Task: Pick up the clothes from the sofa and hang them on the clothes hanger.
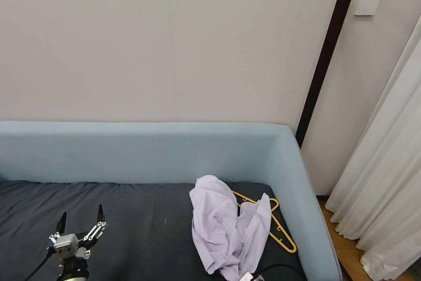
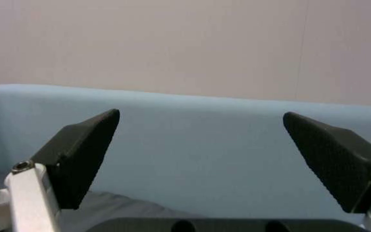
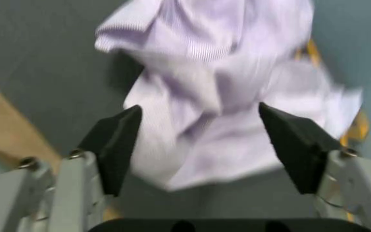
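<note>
Hovering just in front of the crumpled lilac striped shirt point(image 3: 224, 72), the right tool point(image 3: 200, 108) is holding its jaws wide apart, gripping nothing. That shirt is lying at the right end of the pale blue fabric sofa point(image 1: 164, 153), partly covering a yellow plastic hanger point(image 1: 284, 235), long axis running back-to-front. The left tool point(image 1: 82, 214) is waiting well apart, likewise gaping and empty, so the right arm is nearer.

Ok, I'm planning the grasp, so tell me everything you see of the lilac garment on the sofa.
The lilac garment is thin, finely striped cloth, crumpled in a loose heap on the dark sofa seat near its right end. It lies partly over a yellow hanger. The right gripper, open, points down at it.
</note>
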